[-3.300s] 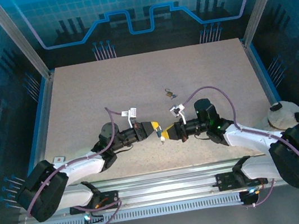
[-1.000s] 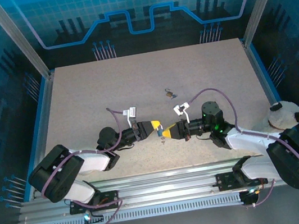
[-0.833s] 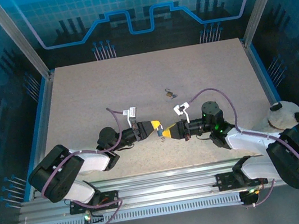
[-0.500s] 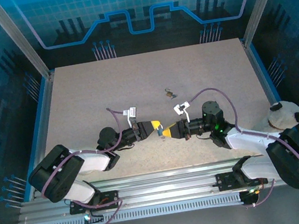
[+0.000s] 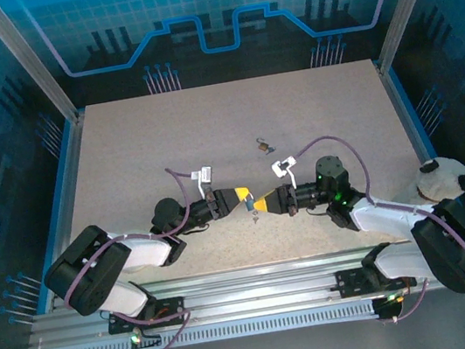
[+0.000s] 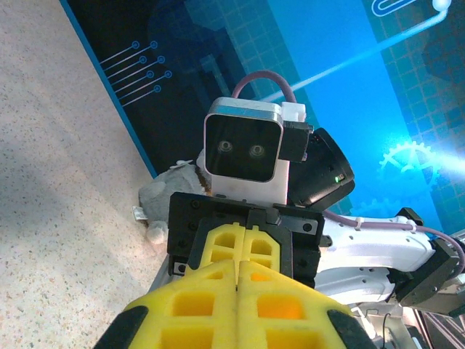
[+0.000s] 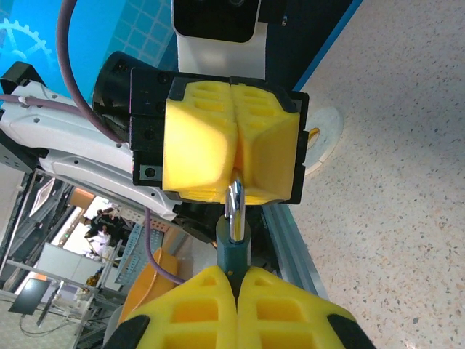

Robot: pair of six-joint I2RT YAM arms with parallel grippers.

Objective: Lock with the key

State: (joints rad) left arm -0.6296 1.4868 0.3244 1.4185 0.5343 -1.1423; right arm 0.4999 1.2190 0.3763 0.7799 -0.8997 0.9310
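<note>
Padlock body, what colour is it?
The body is dark teal, the shackle silver; best in the right wrist view.

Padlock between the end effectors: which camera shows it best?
Right wrist view: the padlock sits close and centred, shackle pinched by the left end effector, key at the body by the right end effector. Top external gives a tiny speck between the tips. In left wrist, the closed yellow fingers stand in front of it.
</note>
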